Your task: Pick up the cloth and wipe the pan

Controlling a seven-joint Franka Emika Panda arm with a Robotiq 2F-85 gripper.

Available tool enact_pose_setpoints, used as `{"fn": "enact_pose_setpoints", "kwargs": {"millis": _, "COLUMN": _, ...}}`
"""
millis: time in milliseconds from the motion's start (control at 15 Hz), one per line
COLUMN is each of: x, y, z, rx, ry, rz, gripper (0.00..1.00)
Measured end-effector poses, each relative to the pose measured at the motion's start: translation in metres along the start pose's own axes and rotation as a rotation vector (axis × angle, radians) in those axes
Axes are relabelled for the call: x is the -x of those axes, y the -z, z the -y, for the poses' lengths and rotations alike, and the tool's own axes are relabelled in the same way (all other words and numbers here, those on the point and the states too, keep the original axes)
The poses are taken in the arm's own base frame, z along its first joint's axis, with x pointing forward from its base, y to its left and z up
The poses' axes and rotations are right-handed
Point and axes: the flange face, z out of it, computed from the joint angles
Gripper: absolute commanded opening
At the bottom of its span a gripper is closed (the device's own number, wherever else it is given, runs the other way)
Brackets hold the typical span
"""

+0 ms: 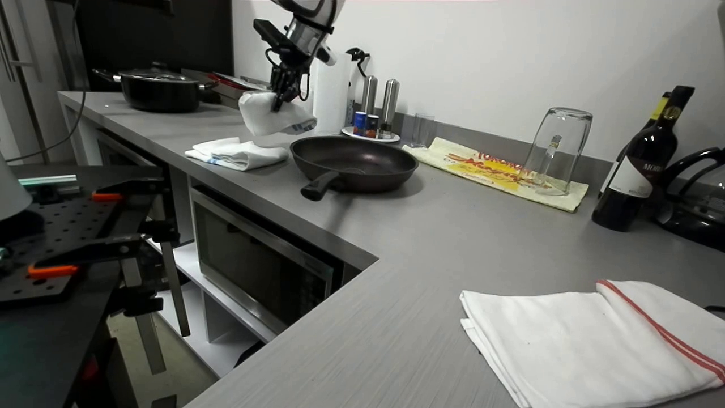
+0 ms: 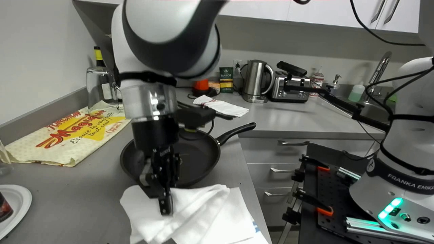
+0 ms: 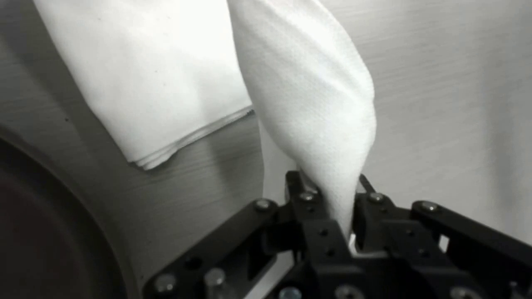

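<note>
A white cloth [image 1: 266, 116] with blue stripes at one end hangs from my gripper [image 1: 278, 105], in the air above the counter behind the pan. In the wrist view the gripper [image 3: 330, 187] is shut on the bunched cloth [image 3: 309, 83]. The dark pan [image 1: 362, 182] stands on the counter with its handle toward the front edge. The pan also shows in an exterior view [image 2: 200, 159], partly hidden by the arm, and at the lower left of the wrist view [image 3: 41, 241]. A second folded white cloth [image 1: 241, 154] lies beside the pan; it also shows in the wrist view [image 3: 153, 83].
A yellow printed towel [image 1: 481, 167] with an upturned glass mug [image 1: 561, 150] lies along the wall. A white plate [image 1: 391, 137] with shakers, a paper towel roll [image 1: 332, 85] and a black pot [image 1: 160, 93] stand farther back. Another white cloth [image 1: 572, 340] has red stripes.
</note>
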Motion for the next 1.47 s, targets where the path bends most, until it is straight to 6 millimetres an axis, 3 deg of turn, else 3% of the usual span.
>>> {"fn": "enact_pose_setpoints", "kwargs": {"millis": 133, "x": 0.009, "y": -0.029, "z": 0.019, "rx": 0.096, "ry": 0.076, "rz": -0.005, "gripper": 0.04}}
{"fn": "enact_pose_setpoints", "kwargs": {"millis": 333, "x": 0.012, "y": -0.046, "z": 0.041, "rx": 0.232, "ry": 0.173, "rz": -0.052, "gripper": 0.04}}
{"fn": "enact_pose_setpoints", "kwargs": {"millis": 400, "x": 0.011, "y": -0.047, "z": 0.045, "rx": 0.265, "ry": 0.193, "rz": -0.074, "gripper": 0.11}}
{"fn": "enact_pose_setpoints", "kwargs": {"millis": 467, "x": 0.009, "y": -0.046, "z": 0.048, "rx": 0.29, "ry": 0.206, "rz": -0.096, "gripper": 0.42}}
{"fn": "enact_pose_setpoints", "kwargs": {"millis": 533, "x": 0.008, "y": -0.044, "z": 0.048, "rx": 0.31, "ry": 0.214, "rz": -0.115, "gripper": 0.43}}
{"fn": "enact_pose_setpoints", "kwargs": {"millis": 733, "x": 0.003, "y": -0.037, "z": 0.043, "rx": 0.337, "ry": 0.218, "rz": -0.147, "gripper": 0.65}}
{"fn": "enact_pose_setpoints", "kwargs": {"millis": 1067, "x": 0.009, "y": -0.013, "z": 0.047, "rx": 0.284, "ry": 0.222, "rz": -0.155, "gripper": 0.99}}
{"fn": "enact_pose_setpoints", "kwargs": {"millis": 1267, "x": 0.033, "y": 0.017, "z": 0.043, "rx": 0.207, "ry": 0.295, "rz": -0.078, "gripper": 1.0}}
{"fn": "enact_pose_setpoints", "kwargs": {"millis": 1467, "x": 0.069, "y": 0.061, "z": 0.021, "rx": 0.195, "ry": 0.347, "rz": -0.015, "gripper": 1.0}}
